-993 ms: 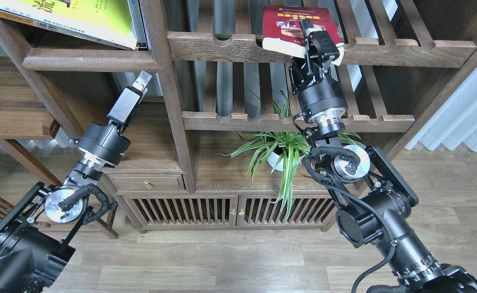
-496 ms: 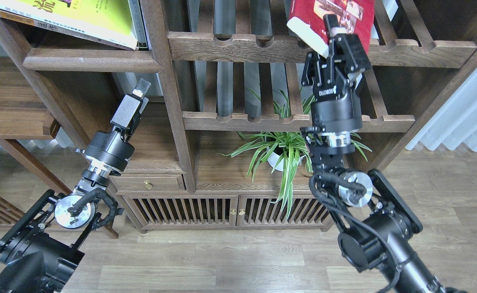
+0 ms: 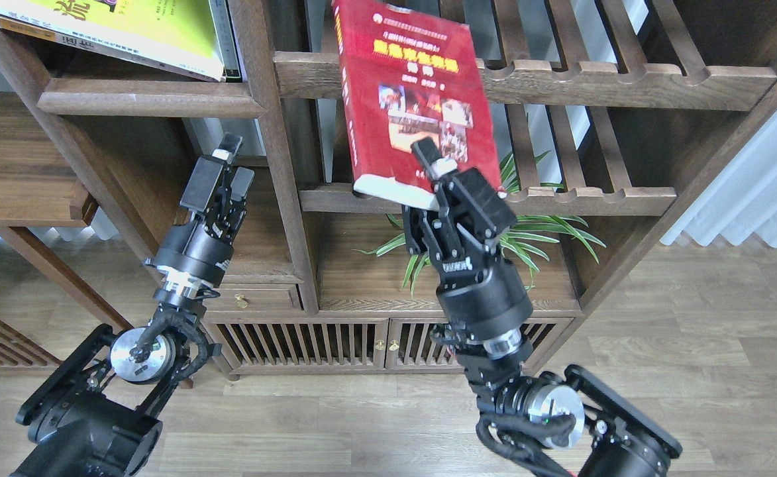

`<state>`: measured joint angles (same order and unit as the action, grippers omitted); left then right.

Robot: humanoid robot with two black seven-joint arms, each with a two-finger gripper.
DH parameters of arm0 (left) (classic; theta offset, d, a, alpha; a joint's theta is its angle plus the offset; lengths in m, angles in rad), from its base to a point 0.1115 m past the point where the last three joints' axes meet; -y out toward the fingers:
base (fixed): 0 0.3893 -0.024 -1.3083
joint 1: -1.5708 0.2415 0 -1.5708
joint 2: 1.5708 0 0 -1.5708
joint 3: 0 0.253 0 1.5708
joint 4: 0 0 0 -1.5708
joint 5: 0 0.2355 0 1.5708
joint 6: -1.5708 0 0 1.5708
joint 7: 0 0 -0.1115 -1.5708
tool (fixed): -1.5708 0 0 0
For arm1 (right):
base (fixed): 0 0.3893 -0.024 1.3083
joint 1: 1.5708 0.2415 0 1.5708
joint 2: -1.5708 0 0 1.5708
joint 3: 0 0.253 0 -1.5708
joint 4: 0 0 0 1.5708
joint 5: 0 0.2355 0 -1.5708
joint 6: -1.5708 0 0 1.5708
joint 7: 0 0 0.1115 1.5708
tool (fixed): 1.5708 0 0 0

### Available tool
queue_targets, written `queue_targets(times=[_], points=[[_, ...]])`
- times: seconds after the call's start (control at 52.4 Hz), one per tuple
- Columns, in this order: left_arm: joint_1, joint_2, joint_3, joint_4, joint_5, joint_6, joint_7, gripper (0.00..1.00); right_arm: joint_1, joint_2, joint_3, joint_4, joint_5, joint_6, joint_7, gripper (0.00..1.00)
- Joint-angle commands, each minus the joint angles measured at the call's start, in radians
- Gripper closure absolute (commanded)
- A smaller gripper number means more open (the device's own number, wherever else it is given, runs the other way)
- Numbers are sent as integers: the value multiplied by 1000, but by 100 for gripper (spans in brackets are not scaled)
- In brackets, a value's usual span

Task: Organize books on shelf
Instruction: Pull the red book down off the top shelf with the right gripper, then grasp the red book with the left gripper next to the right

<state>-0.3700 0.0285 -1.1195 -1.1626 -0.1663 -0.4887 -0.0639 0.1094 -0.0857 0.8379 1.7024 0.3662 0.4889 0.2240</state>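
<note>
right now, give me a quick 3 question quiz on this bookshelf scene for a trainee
1. True or false: the red book lies flat on the slatted rack.
2. Which gripper grips it: A) left B) right?
3. Fill in: the yellow-green book lies at the top ____ of the view.

Key: 1 false, it is held up by its lower edge. 2 B, the right gripper; the left gripper holds nothing. 3 left.

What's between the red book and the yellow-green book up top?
Head view: one dark upright post of the shelf unit stands between the red book and yellow-green book.
</note>
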Motion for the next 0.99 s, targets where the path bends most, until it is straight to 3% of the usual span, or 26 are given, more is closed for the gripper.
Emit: queue_targets(times=[0.0,0.191,0.267,0.325,0.363,0.382,0.458,0.573,0.745,0.974], points=[[36,4,0,-5,-51,0,1,0,-65,-8,-13,0,-26,0,-2,98],[77,5,21,-14,-166,0,4,4,-171,-3,-39,-49,-41,0,0,98],[66,39,72,-17,-258,0,35,5,-198,-2,-45,-118,-36,0,2,98],[66,135,99,-31,-329,0,146,5,-212,3,-52,-150,-36,0,2,98],[66,203,121,-46,-430,0,264,6,-205,3,-54,-184,-36,0,0,98],[66,226,128,-67,-462,0,279,7,-205,3,-54,-199,-36,0,-2,98],[66,381,216,-173,-602,0,279,9,-182,9,-74,-257,-36,0,-5,97],[63,508,283,-216,-639,0,291,9,-171,40,-103,-279,-39,0,-17,97],[3,505,391,-216,-639,0,289,9,-182,55,-134,-280,-58,0,-55,97],[-1,496,474,-218,-639,0,289,9,-180,70,-138,-320,-86,0,-57,97]])
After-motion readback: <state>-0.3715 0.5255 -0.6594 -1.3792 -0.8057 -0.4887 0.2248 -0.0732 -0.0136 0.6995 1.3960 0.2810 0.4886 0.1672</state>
